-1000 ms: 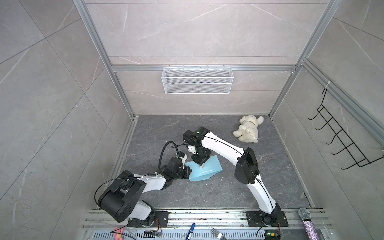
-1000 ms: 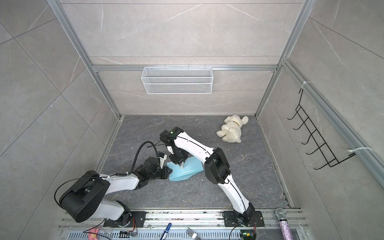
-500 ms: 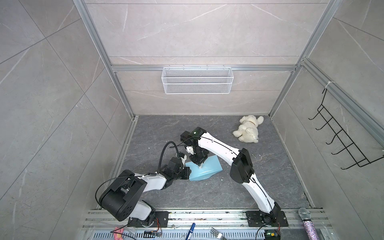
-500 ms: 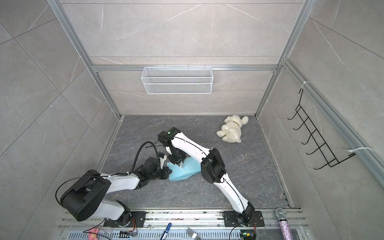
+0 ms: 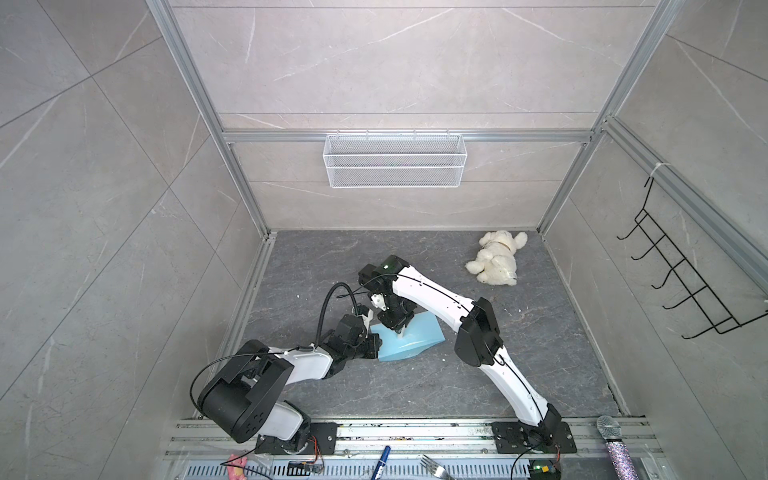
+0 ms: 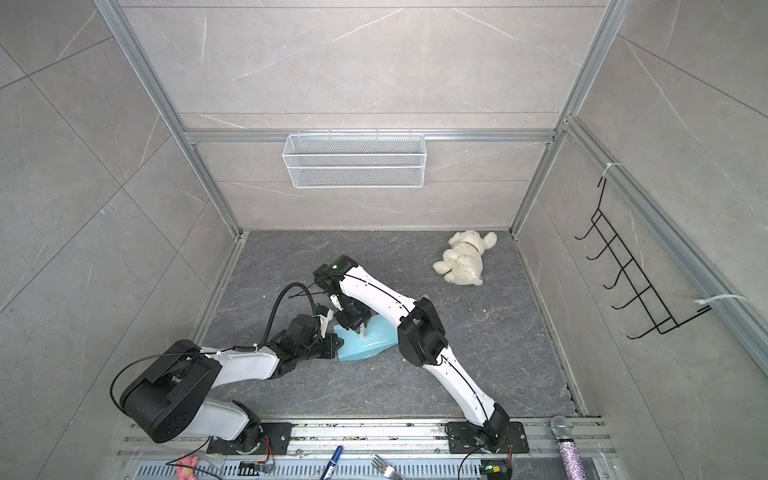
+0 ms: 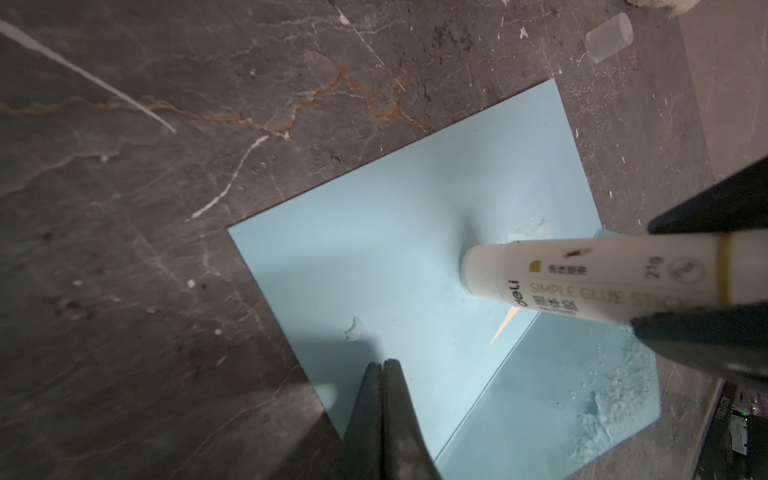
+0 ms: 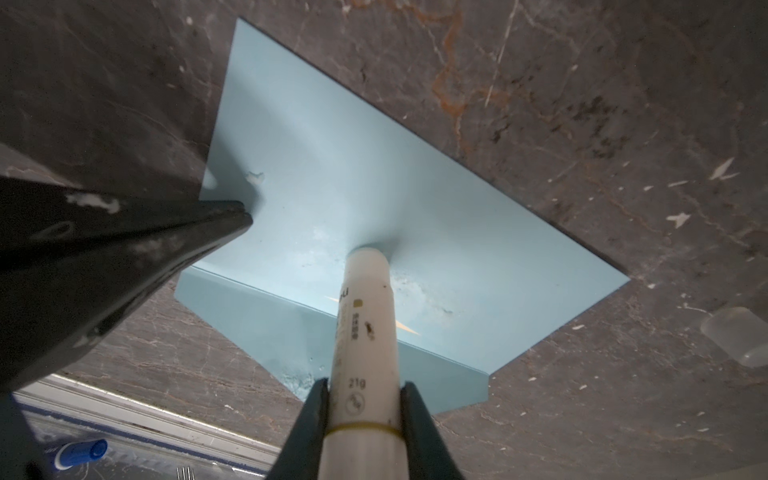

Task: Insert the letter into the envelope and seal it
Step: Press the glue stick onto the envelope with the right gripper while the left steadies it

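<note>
Gripping glue stick [image 8: 365, 299] in right claw [image 8: 364, 388], tip down on envelope [image 7: 374, 249] just ahead. Pinning envelope under left claw [image 7: 382, 365], closed tight. Noted letter [image 7: 505, 328] sliver inside mouth, beside tip. Keep pressure light; spread along flap [image 8: 270, 328] without shifting paper.

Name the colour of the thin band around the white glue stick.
Yellow-gold band on the white plastic glue stick; right wrist view shows it best.

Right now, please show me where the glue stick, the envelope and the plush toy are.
glue stick [image 8: 365, 324]: right wrist view, middle of its white tube.
envelope [image 7: 374, 257]: left wrist view, bare blue face.
plush toy [image 5: 496, 259]: in a top view, its body.
</note>
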Robot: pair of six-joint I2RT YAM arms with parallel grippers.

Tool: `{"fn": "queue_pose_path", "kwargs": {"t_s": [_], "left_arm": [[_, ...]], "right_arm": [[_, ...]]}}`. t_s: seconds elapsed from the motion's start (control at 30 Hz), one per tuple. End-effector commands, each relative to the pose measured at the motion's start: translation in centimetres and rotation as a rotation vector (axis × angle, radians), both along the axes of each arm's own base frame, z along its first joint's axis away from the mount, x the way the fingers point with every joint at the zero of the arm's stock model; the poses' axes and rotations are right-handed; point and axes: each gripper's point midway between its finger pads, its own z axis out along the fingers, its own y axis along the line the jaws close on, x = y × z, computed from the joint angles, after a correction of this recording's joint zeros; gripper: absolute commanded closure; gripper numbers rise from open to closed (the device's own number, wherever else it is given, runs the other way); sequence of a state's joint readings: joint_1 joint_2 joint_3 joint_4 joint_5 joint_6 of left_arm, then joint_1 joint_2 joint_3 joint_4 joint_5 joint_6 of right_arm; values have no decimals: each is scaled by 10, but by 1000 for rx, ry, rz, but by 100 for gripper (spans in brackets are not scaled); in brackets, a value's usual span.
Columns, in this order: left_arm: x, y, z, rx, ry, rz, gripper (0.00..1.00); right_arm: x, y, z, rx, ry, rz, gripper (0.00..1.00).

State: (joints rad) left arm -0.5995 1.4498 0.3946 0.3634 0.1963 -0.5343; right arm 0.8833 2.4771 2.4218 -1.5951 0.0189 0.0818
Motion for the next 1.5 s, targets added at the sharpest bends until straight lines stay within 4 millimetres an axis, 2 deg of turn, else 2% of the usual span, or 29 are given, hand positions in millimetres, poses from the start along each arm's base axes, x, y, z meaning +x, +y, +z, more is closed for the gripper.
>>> {"fn": "queue_pose_path", "kwargs": {"t_s": [0.0,0.87,1.47], "left_arm": [[6,3,7,18,-34,8,100],[6,6,1,56,-17,9,100],[7,6,-1,70,-5,4,100]], "right_arm": [[-6,-4,-9,-49,27,1,100],[6,-14,-6,-52,-3,-68,100],[14,-29,-6,-54,-10,-125,100]]}}
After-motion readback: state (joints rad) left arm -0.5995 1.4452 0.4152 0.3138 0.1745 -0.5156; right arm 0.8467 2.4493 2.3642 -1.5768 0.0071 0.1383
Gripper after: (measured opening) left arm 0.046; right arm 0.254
